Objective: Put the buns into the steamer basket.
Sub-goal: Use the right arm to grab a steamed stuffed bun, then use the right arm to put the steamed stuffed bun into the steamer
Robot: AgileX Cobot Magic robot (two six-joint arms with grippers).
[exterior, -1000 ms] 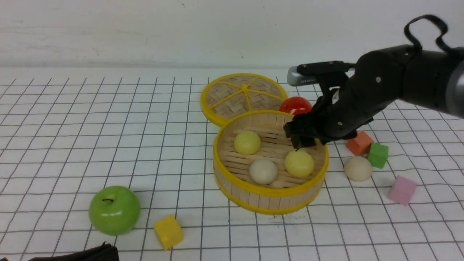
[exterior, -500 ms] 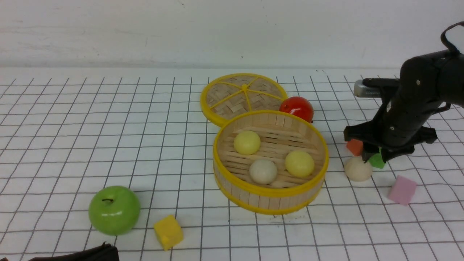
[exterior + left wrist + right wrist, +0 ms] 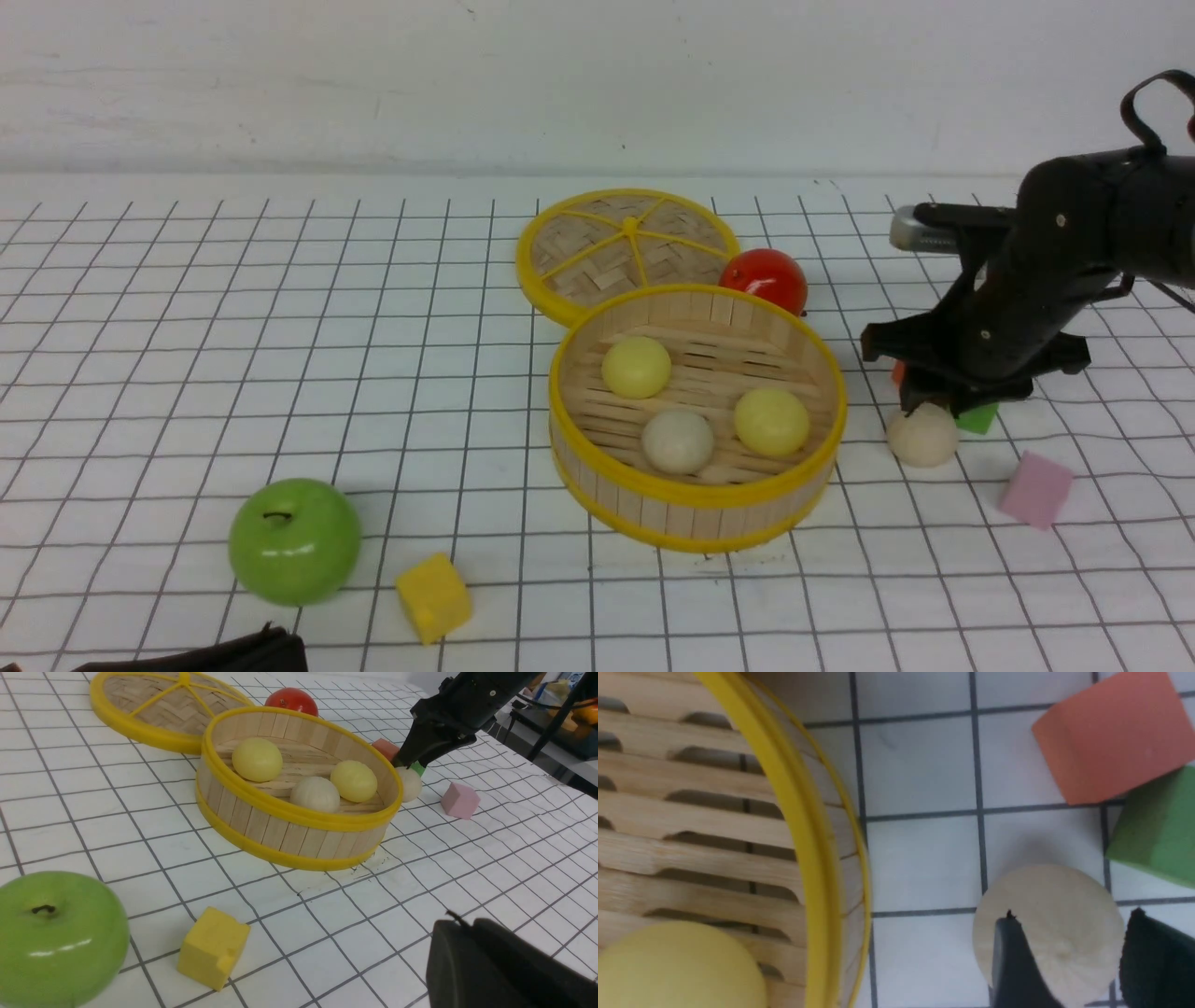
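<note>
White gridded surface (image 3: 187,327) has three buns (image 3: 636,367) in the steamer basket (image 3: 695,495) mid-surface, the fourth bun (image 3: 921,437) waiting toward the right edge beneath the right pincer (image 3: 924,403), jaws parted; the left pincer (image 3: 455,935) sits closed at the near edge.

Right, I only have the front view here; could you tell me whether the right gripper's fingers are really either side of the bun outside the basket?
Observer: No. In the right wrist view the right gripper has its left finger over the bun, not beside it; whether that finger presses it I cannot tell.
Operator: Thank you. Is the orange cube, mostly hidden from me, in the way?
Observer: No. The orange cube lies apart from the bun, beside the green cube.
</note>
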